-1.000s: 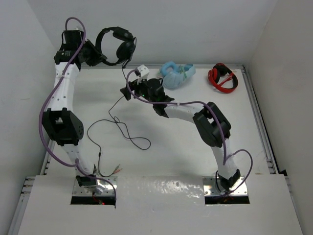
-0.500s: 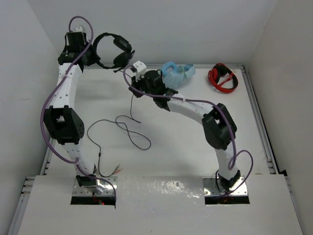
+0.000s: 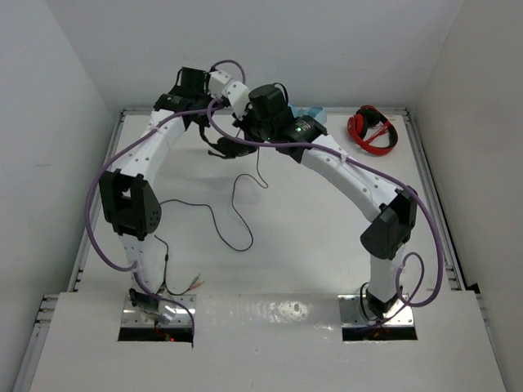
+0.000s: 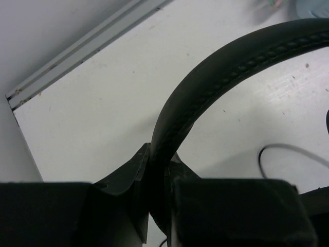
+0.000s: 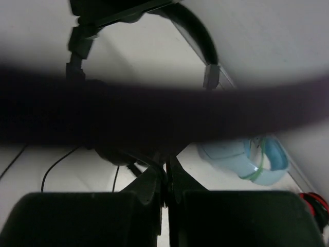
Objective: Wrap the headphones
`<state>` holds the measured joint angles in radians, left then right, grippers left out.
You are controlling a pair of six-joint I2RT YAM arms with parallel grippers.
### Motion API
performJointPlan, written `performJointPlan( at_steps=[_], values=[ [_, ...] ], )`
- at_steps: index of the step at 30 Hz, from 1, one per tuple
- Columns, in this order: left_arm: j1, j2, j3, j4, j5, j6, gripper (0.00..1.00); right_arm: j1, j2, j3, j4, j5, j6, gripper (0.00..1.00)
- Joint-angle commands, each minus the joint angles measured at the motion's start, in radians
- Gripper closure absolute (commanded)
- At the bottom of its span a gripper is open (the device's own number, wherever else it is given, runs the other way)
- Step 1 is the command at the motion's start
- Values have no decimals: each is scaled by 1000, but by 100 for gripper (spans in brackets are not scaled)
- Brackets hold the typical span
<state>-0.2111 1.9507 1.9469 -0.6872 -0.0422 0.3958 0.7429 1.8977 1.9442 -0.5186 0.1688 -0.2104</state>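
Left wrist: left pincer (image 4: 157, 172) is clamped on the headband (image 4: 216, 67) of the headphones, which arcs up and right from the jaws. They are held clear of the table (image 4: 103, 92), likely to leave room for winding the cable (image 4: 293, 149) lying right of the pincer.

Right wrist: right pincer (image 5: 165, 177) has its jaws together. A thin dark line sits at the tips, maybe cable, can't tell. The headset hangs just ahead, light-blue headphones (image 5: 241, 159) beyond to its right, and a blurred purple hose (image 5: 164, 110) crosses the view.

Top: both pincers meet at the far side, headset mostly hidden. Loose cable trails from under the right pincer to the plugs (image 3: 196, 284). Red-and-black headphones (image 3: 372, 131) lie well to its right.
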Motion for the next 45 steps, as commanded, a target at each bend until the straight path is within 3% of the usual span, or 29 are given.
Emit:
performJointPlan(
  at_steps=[1, 5, 7, 10, 12, 16, 23, 28, 30, 37, 42, 45],
  values=[
    [-11, -32, -11, -31, -38, 118, 100, -25, -3, 85, 60, 155, -81, 100],
    [-31, -48, 12, -64, 7, 78, 100, -34, -17, 40, 81, 250, -104, 100],
    [-54, -50, 17, -103, 13, 106, 100, -88, -26, 16, 109, 297, -43, 89],
    [-63, -55, 17, -138, 89, 100, 100, -197, -37, -46, 181, 250, 118, 92],
    [-73, -55, 38, -190, 188, 86, 100, -232, -61, -151, 265, 186, 150, 100],
    [-99, -52, 95, -297, 323, 43, 100, -235, -72, -217, 426, 106, 180, 100],
    [-100, -75, 83, -339, 419, -4, 100, -252, -74, -202, 447, 100, 238, 100],
    [-103, -79, 83, -337, 495, -31, 100, -266, -69, -237, 450, 68, 279, 93],
    [-106, -76, 83, -327, 489, -38, 100, -270, -65, -229, 451, 49, 275, 96],
    [-125, -16, 72, -229, 155, -168, 100, -225, -107, -148, 424, -98, 108, 100],
    [-125, 16, 84, -154, 145, -279, 100, -27, -160, -238, 500, 32, -119, 100],
    [-125, 16, 73, -104, 172, -353, 100, 27, -141, -240, 499, 58, -122, 100]
  ],
)
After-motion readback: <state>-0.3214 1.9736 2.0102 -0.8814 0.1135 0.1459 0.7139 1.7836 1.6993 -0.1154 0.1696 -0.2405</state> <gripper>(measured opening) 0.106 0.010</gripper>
